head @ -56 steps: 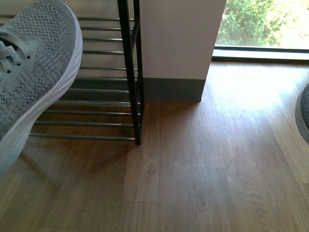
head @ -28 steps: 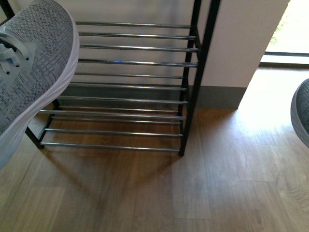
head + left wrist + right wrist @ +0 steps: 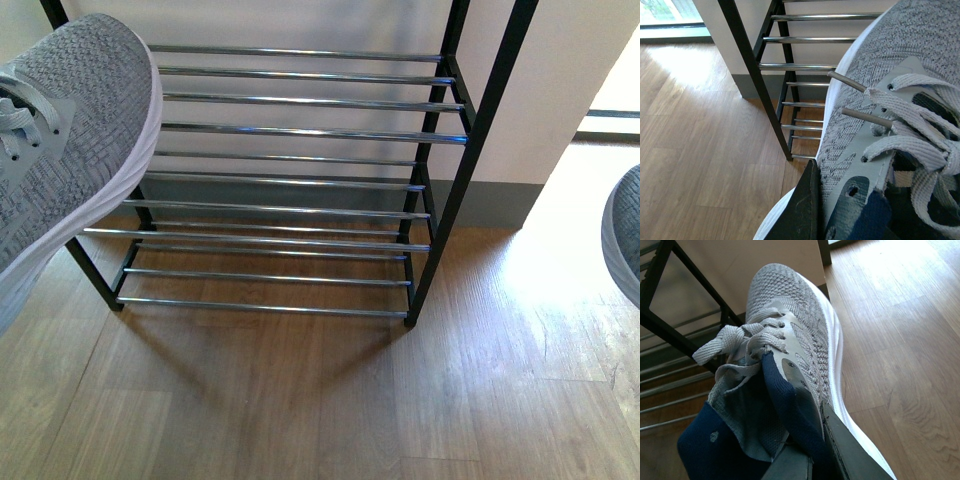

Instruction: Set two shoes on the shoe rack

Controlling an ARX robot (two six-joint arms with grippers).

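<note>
The shoe rack [image 3: 290, 130] stands on the wooden floor [image 3: 300, 400] against a cream wall [image 3: 560, 100] with a grey skirting board [image 3: 490, 205], and its chrome bars carry nothing. A sunlit window [image 3: 615, 70] lies past the wall's corner. In the front view the left shoe [image 3: 70, 150] hangs in the air with its toe tilted up, in front of the rack's left end and covering part of its frame. Only a sliver of the right shoe [image 3: 625, 240] shows at the right edge, well apart from the rack, also off the floor. The front view shows no arm. The wrist views do: the left fingers [image 3: 807, 210] hold the left shoe [image 3: 920, 75] by its side wall. One black finger presses the outside and the other is hidden in the opening, with the rack's black upright [image 3: 747, 75] just beyond. The right fingers [image 3: 850, 455] likewise clamp the navy-lined collar of the right shoe [image 3: 800, 340], its toe pointing towards the wall beside the rack's frame [image 3: 670, 325].
</note>
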